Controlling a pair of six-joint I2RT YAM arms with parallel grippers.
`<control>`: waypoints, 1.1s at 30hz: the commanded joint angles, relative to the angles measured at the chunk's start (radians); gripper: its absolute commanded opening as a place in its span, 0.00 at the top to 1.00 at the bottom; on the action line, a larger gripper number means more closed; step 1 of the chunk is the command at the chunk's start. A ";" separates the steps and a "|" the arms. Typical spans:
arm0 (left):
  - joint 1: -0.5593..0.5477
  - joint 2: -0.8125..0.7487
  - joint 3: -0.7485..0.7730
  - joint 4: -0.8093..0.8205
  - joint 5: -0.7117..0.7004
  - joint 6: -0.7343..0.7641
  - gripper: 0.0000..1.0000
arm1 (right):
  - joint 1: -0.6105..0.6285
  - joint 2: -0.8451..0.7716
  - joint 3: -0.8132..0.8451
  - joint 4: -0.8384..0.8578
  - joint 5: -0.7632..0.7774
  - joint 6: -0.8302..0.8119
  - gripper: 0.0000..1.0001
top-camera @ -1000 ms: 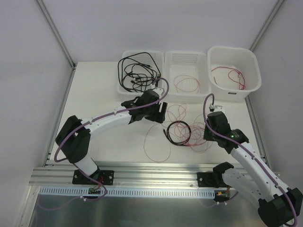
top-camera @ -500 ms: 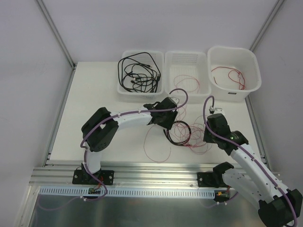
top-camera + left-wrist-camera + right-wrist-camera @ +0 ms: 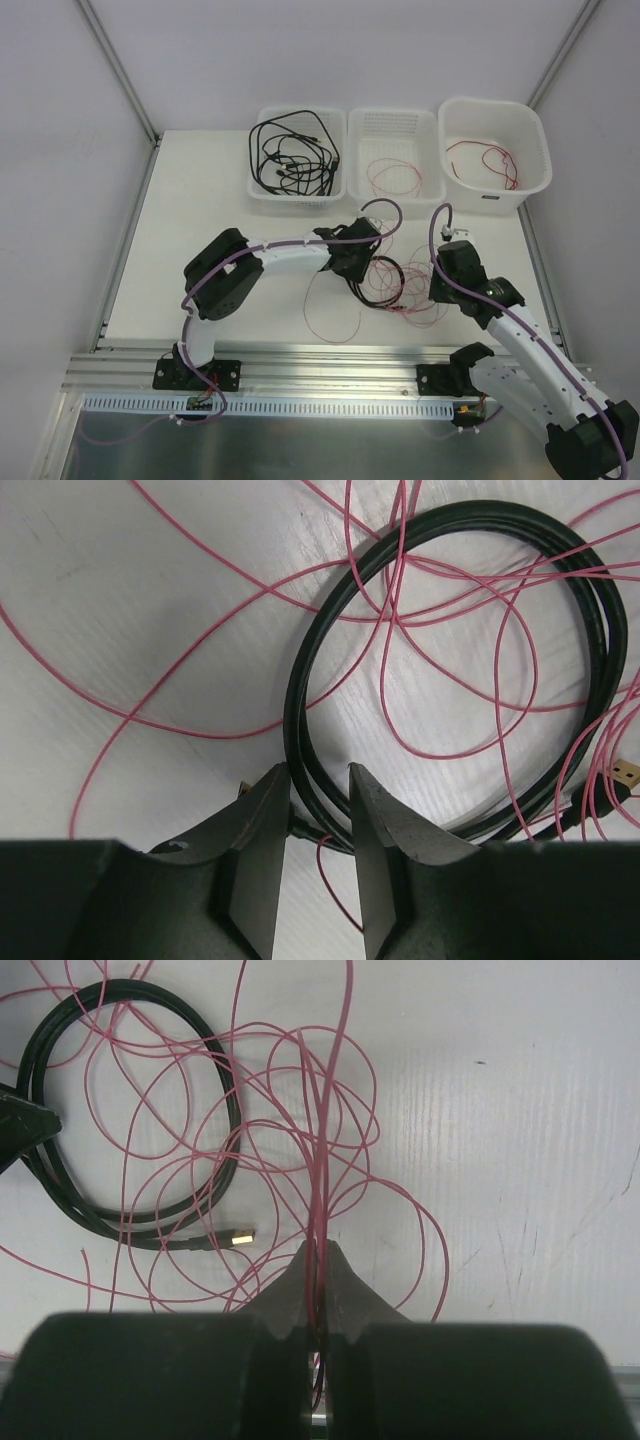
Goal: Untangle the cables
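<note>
A coiled black cable [image 3: 397, 272] lies mid-table, tangled with thin pink wires [image 3: 415, 297]. My left gripper [image 3: 354, 270] is low over the coil's left side. In the left wrist view it [image 3: 318, 778] is open, and the black cable [image 3: 316, 630] passes between its fingertips on the table, with pink wires [image 3: 398, 570] crossing the coil. My right gripper [image 3: 438, 290] sits at the tangle's right edge. In the right wrist view it [image 3: 318, 1252] is shut on a bundle of pink wires [image 3: 320, 1160]. The black cable [image 3: 232, 1110] with its gold plug [image 3: 240, 1232] lies to the left.
Three white bins stand at the back. The left bin [image 3: 262, 190] holds several black cables, the middle bin [image 3: 393, 118] holds pink wires, and the right bin [image 3: 495, 108] holds a red wire. A loose pink loop [image 3: 335, 325] lies near the front rail.
My left arm has swung right from near the left bin to the black coil and come down around it. My right gripper has stayed put on the pink wires.
</note>
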 commanded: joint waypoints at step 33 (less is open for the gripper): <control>-0.016 -0.746 -0.012 -0.066 -0.756 0.411 1.00 | -0.002 -0.093 0.031 -0.085 0.092 0.023 0.99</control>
